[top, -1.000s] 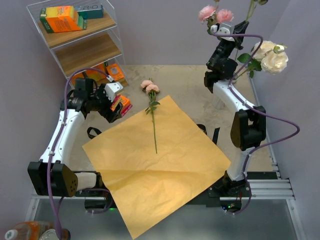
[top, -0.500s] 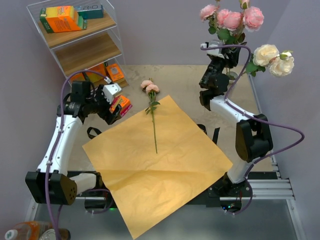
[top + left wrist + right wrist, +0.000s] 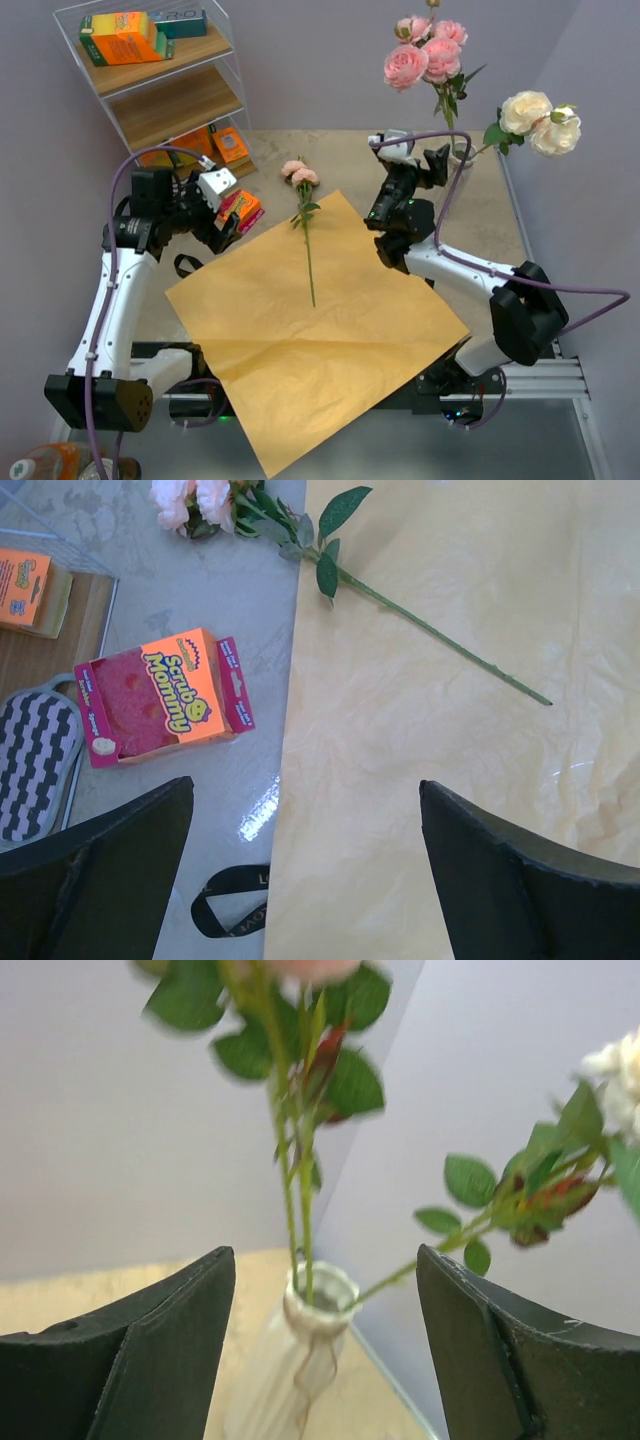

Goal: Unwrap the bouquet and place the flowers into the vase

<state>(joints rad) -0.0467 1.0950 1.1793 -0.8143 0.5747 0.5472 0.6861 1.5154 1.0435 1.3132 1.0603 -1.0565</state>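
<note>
**Item 1. Shelf rack** (image 3: 165, 95): clear-walled with wooden shelves, it stood at the far left corner of the table (image 3: 350, 160). An orange box (image 3: 120, 38) lay on its top shelf.

**Item 2. Left end effector** (image 3: 306, 820): raised over the left edge of the paper. Its jaws were spread wide with nothing between them.

**Item 3. Sponge package** (image 3: 165, 695): orange and pink, it lay flat on the table just beside the paper's left edge, not touching it.

**Item 4. Black ribbon** (image 3: 230, 915): a loose loop on the table, nearer the arm bases than the package. It reached the paper's edge, and whether it ran under the sheet could not be told.

**Item 5. Orange paper** (image 3: 310, 330): opened flat and creased, it covered the middle of the table. One corner overhung the near edge between the arm bases.

**Item 6. Single pink flower** (image 3: 305, 235): its stem lay on the paper. Its blooms rested on bare table past the sheet's far corner.

**Item 7. Right end effector** (image 3: 324, 1260): pointed at the vase, jaws apart and empty. The vase showed beyond the fingertips, untouched.

**Item 8. Vase** (image 3: 290, 1370): clear glass with a white wavy rim, it stood upright at the far right of the table.

**Item 9. Flowers in the vase:** pink blooms (image 3: 425, 55) rose on upright stems. Cream blooms (image 3: 538, 112) leaned out to the right.
</note>
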